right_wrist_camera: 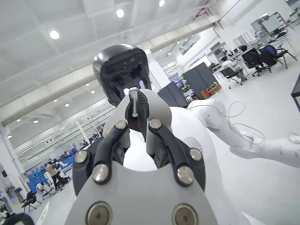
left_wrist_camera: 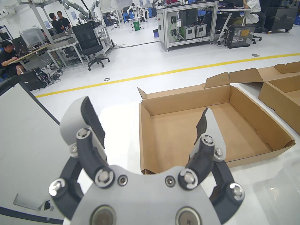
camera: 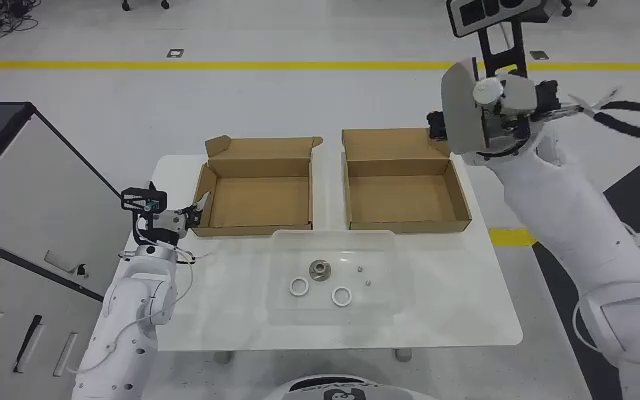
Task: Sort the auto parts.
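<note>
Bolt [right_wrist_camera: 134, 106] sits clamped lengthwise in my right claw [right_wrist_camera: 135, 99], which is held up past the far right corner of the bench [camera: 450, 290]; from above, the wrist hides that grip from me. My left claw [left_wrist_camera: 145, 106] stands spread wide, just beside the left cardboard box [camera: 258, 205]. In the clear tray [camera: 385, 300] I see two white rings [camera: 298, 288], a metal gear [camera: 319, 270] and specks [camera: 359, 268] too small to name.

No readable text, label or number; far-off posters [left_wrist_camera: 144, 1] apparently too small.
</note>
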`<state>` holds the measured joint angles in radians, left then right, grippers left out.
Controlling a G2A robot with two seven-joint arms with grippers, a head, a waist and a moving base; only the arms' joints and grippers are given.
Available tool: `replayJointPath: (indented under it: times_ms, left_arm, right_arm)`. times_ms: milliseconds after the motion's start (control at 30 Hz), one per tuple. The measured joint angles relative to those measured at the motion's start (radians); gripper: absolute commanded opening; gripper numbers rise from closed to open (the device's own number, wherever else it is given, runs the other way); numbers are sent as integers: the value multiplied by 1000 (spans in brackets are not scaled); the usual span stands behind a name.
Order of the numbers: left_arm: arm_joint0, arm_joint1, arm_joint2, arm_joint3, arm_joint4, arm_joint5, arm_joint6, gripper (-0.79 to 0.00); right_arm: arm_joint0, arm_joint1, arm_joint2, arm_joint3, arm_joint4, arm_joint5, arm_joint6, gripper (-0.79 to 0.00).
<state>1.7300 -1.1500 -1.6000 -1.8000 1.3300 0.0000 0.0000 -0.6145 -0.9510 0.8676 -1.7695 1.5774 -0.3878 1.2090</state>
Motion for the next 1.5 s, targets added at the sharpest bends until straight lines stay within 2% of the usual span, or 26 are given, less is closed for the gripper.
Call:
replayJointPath:
  times_ms: [100, 533, 667, 867, 1100, 1500]
  left_arm:
    - [0, 0, 0, 0, 0, 0, 0, 0]
    - [0, 0, 0, 0, 0, 0, 0, 0]
    - [0, 0, 0, 0, 0, 0, 0, 0]
    - [0, 0, 0, 0, 0, 0, 0, 0]
    - [0, 0, 0, 0, 0, 0, 0, 0]
    - [0, 0, 0, 0, 0, 0, 0, 0]
  right_arm:
    - [-2, -13, 1, -10, 27, 15, 19, -785]
    - [-5, -14, 2, -14, 29, 16, 16, -785]
    - [-54, -26, 23, -66, 81, 15, -27, -785]
    - [-97, -47, 44, -80, 118, 32, -17, -785]
    - [-115, -56, 94, -79, 17, 77, -54, -785]
    - [-163, -48, 201, -105, -223, 241, -137, -785]
